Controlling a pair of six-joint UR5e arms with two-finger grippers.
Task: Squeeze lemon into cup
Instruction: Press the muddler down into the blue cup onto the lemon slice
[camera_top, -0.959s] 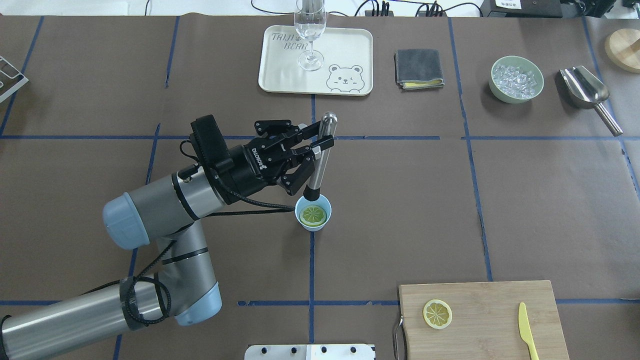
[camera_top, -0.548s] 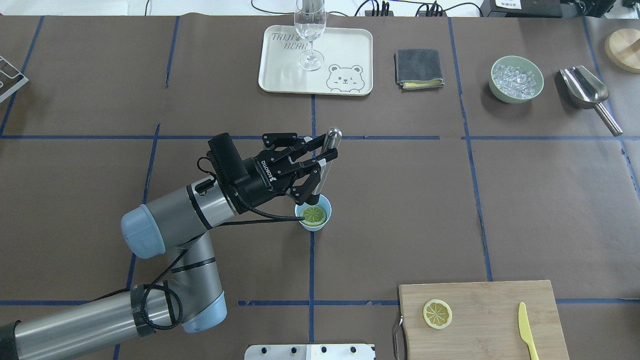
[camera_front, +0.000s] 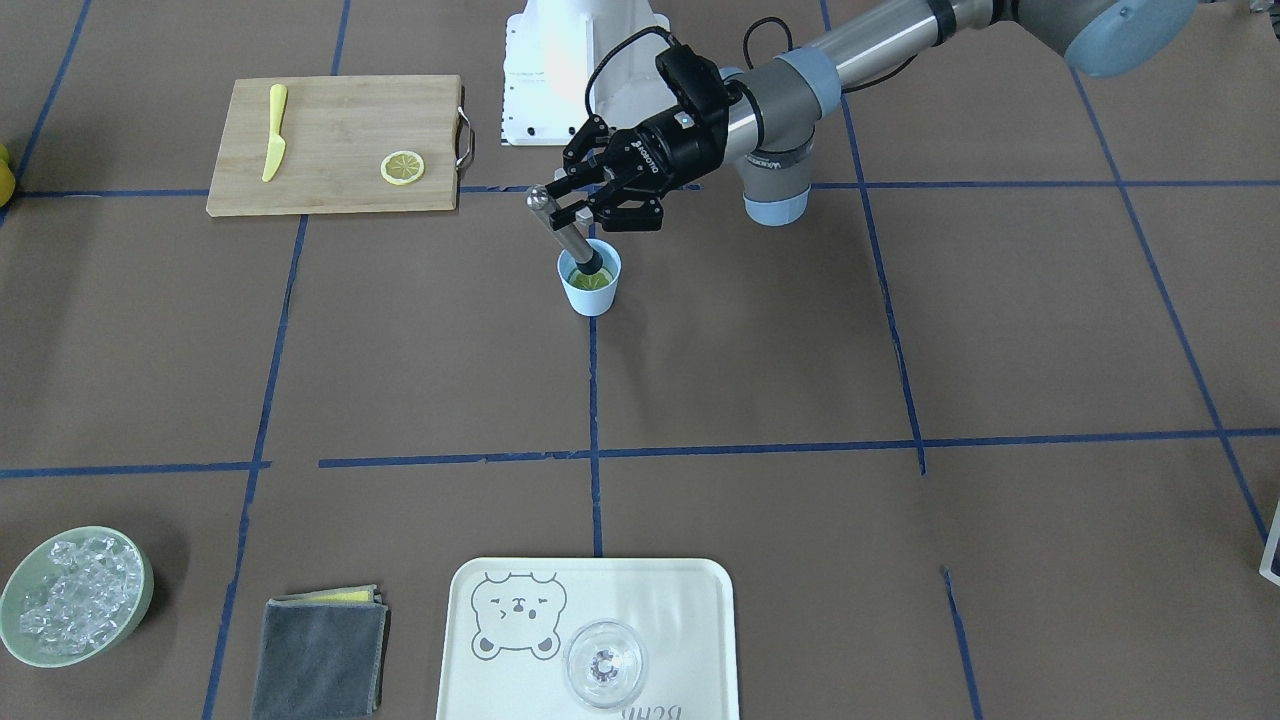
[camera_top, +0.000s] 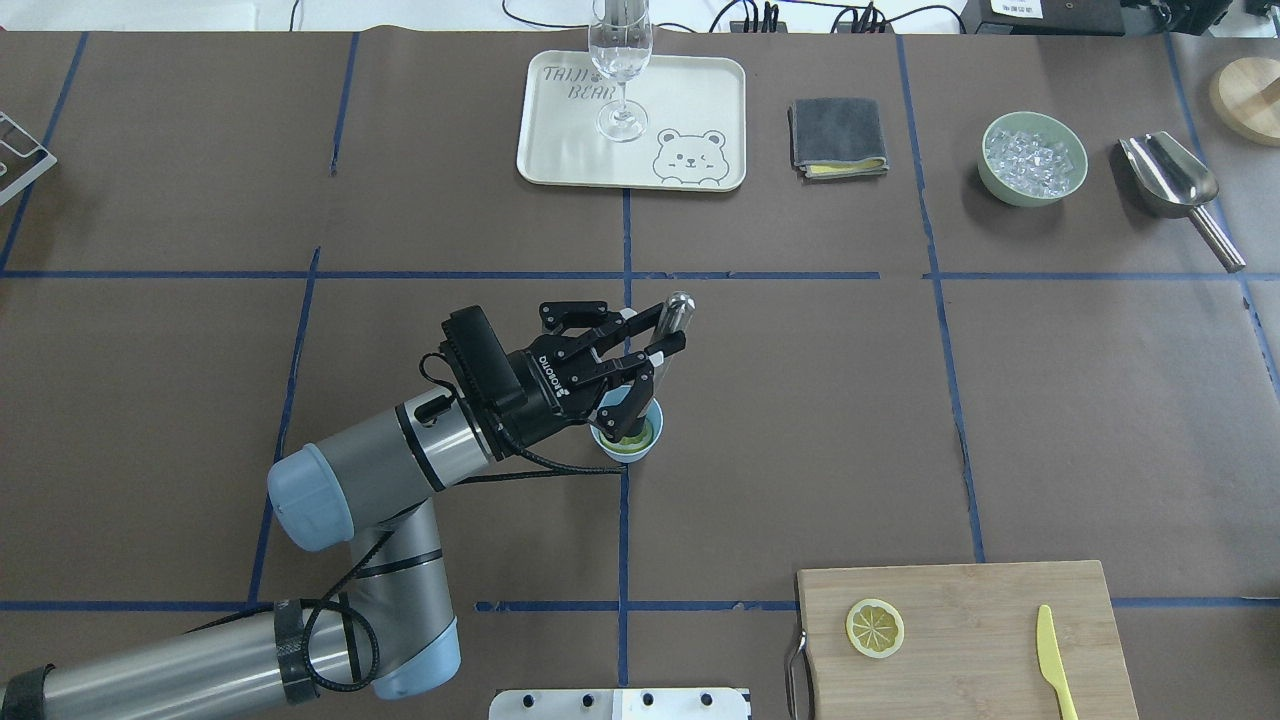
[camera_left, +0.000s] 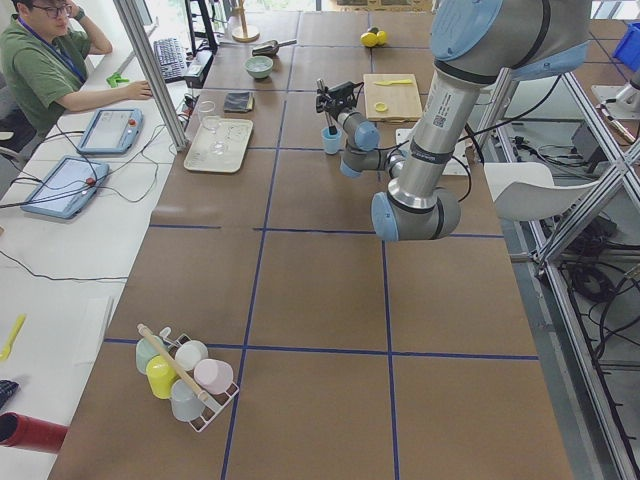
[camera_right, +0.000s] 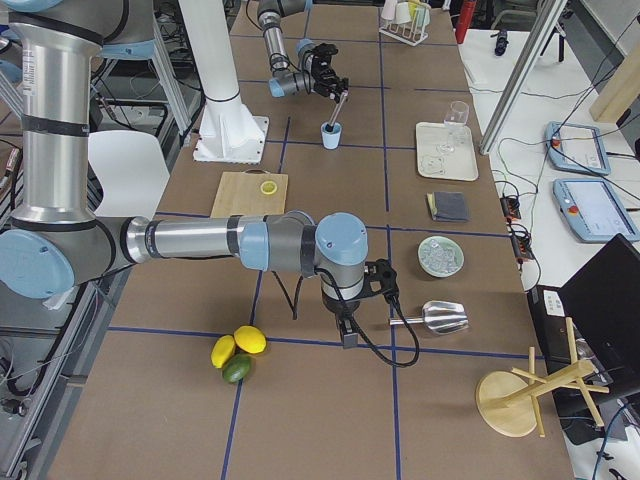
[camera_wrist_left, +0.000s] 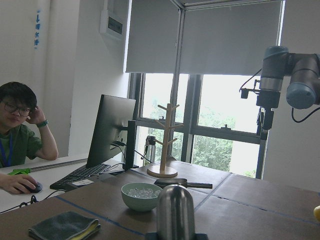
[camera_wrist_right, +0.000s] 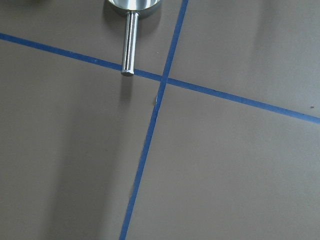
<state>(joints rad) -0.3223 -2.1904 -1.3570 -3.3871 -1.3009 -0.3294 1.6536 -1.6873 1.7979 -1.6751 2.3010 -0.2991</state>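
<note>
The light blue cup (camera_top: 630, 447) (camera_front: 592, 296) stands at the table's middle. A lemon (camera_front: 596, 284) slice lies inside it, mostly hidden in the overhead view by the tool. My left gripper (camera_top: 655, 345) (camera_front: 561, 206) is shut on a steel muddler (camera_top: 672, 318) (camera_front: 556, 226) that tilts down into the cup, its black tip on the slice. The muddler's top (camera_wrist_left: 175, 210) fills the lower left wrist view. A second lemon slice (camera_top: 874, 627) lies on the cutting board (camera_top: 980, 610). My right gripper (camera_right: 347, 335) hangs far off near the scoop; it is open.
A yellow knife (camera_top: 1050, 665) lies on the board. At the back are a bear tray (camera_top: 700, 110) with a clear glass (camera_top: 621, 60), a grey cloth (camera_top: 838, 138), a green bowl (camera_top: 1002, 190) of ice and a steel scoop (camera_top: 1170, 180).
My left gripper has come down and toward the robot with the muddler. The muddler's tip has sunk from above the cup's rim into the cup onto the slice.
</note>
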